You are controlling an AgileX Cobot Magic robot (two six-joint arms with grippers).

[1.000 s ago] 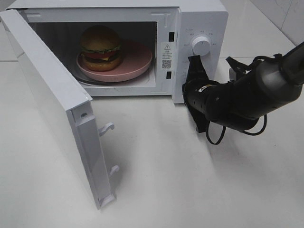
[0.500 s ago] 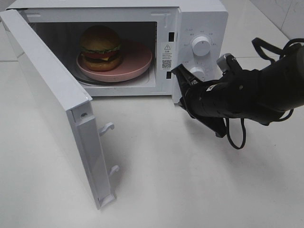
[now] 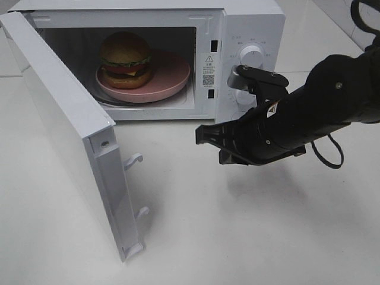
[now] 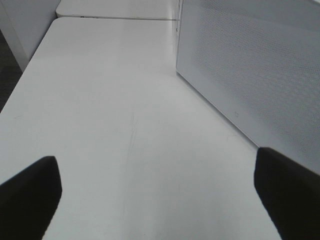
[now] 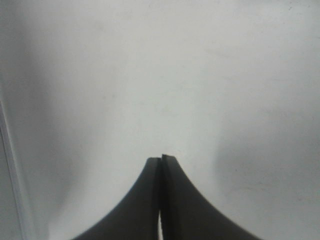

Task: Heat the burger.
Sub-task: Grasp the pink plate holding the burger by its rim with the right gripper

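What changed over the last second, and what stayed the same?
The right gripper, shut, came away from the lower knob and swung across the front of the microwave toward the open door. Nothing was grasped or released. The burger, its plate and the door stayed put.

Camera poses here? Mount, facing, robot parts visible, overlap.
Exterior high: mounted high, looking down into the open microwave at the burger; right arm and right end effector show.
Left wrist: on left arm, facing along the table toward a perforated white panel; open left end effector shows.
Right wrist: facing the table; shut fingertips show.
Shared: exterior and right wrist both show the right end effector.
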